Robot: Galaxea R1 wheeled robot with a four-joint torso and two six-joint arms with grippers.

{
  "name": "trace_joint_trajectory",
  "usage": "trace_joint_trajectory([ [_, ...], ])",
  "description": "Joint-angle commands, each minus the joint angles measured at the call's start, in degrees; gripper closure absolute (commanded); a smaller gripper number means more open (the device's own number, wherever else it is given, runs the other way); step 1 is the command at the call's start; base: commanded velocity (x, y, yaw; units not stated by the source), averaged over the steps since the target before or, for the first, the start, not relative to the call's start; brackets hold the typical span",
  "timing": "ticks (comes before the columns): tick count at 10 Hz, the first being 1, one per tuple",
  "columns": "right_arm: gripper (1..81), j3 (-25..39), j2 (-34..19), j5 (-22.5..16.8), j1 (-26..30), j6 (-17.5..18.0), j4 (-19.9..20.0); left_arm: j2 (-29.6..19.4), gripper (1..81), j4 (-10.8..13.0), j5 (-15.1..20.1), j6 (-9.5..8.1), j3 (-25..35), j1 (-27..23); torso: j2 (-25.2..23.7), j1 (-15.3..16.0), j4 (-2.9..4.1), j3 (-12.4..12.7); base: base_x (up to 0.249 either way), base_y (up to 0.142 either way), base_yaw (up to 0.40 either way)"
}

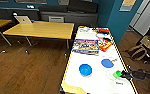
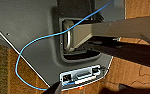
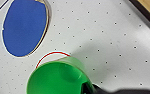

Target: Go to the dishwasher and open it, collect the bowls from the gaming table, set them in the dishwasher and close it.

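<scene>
So from the head view, the robot was parked at the near end of the gaming table [image 1: 91, 85], the long white-topped one with yellow edges running up the middle-right of the frame. This was clearly the bowl-collecting step. Its right arm came in from the lower right, and the right pincer [image 1: 122, 74] was right up against the little green bowl [image 1: 118, 73] near the table's right edge. A blue bowl [image 1: 85, 69] sat open side up at lower centre, and a blue table-tennis paddle a bit further up and right, apart from the bowl. Board game boxes [image 1: 86, 46] were lying further back, and plain yellow tables [image 1: 41, 29] stood at upper left.

The left wrist view was mostly the robot's own grey body with a blue cable [image 2: 36, 40] looping over it, wood floor [image 2: 131, 72] around the edges. I couldn't tell what the left pincer was doing.

The right wrist view was the good one: the green bowl [image 3: 56, 78] sat big at the bottom, with something dark at its rim at the lower right, probably a finger tip. I honestly couldn't tell if it had clamped on yet. The blue paddle [image 3: 24, 27] was at upper left on the dotted white top.

My guess is that the next move needed a firm pinch on that thin rim before any lift.
</scene>
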Motion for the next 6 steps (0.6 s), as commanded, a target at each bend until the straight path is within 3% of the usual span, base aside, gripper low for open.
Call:
trace_joint_trajectory([
  [1,81.1,1.67,-4.11,-2.77,7.59,0.02,1.7,-0.13,1.0,0.03,3.94,-0.02,0.5,-0.66,0.0,0.0,0.0,0.0,0.0,0.0,0.0],
  [3,81.1,9.59,-9.74,-3.74,11.09,0.19,2.49,0.04,1.0,0.29,3.94,-0.02,0.94,-0.66,0.0,0.0,0.0,0.0,0.0,0.0,0.0],
  [6,81.1,22.95,-19.49,-12.08,17.08,0.11,2.58,-1.18,1.0,0.99,3.85,0.15,4.71,-0.66,0.0,0.0,0.0,0.0,0.0,0.0,0.0],
])
